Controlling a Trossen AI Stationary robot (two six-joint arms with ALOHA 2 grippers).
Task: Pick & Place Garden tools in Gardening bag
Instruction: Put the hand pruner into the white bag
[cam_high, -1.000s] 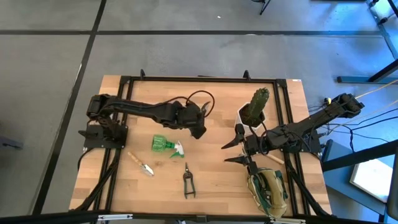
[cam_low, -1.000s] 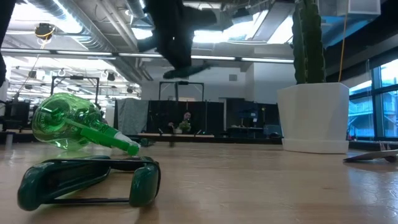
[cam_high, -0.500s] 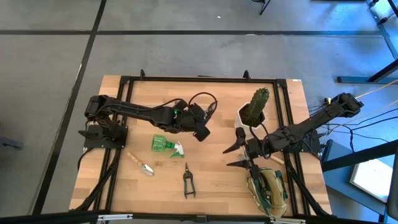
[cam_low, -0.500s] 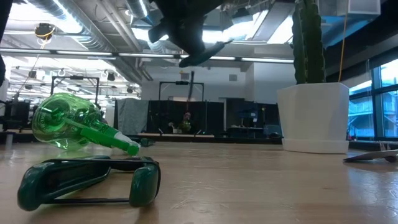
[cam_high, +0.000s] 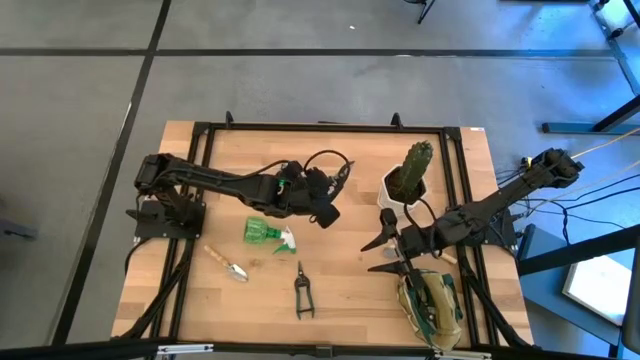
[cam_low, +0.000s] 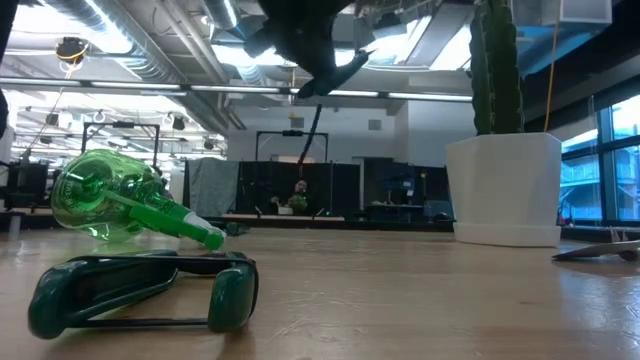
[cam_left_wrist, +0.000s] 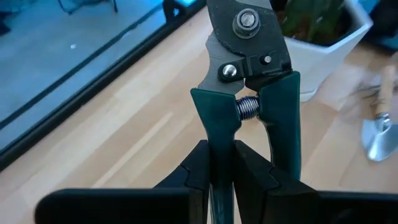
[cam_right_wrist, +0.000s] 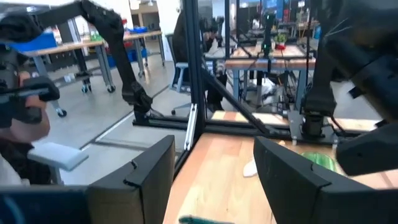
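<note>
**Shears travelling toward the bag**

Moving rightward, the left gripper (cam_high: 322, 212) is clenching pruning shears (cam_left_wrist: 249, 118) above mid-table. Right gripper (cam_high: 385, 256) is hovering, fingers parted, empty, beside the gardening bag (cam_high: 430, 307). Carrying high should be clearing the cactus pot (cam_high: 402, 190).

Stands on a grey concrete floor (cam_high: 90, 150) crossed by dark seam lines: a light wooden table (cam_high: 350, 165) edged by a black metal frame (cam_high: 330, 127), taken here as the landmark. Beyond the table's far edge, an open workshop hall under a ceiling of exposed silver ducts (cam_low: 140, 45) and long strip lights (cam_low: 100, 88), with dark screens and benches (cam_low: 400, 212) at the back and tall windows (cam_low: 615, 170) off to the table's right side. Farther out from the table, more workbenches on castors (cam_right_wrist: 93, 53) and black frame uprights (cam_right_wrist: 191, 74) over the same grey floor.
</note>
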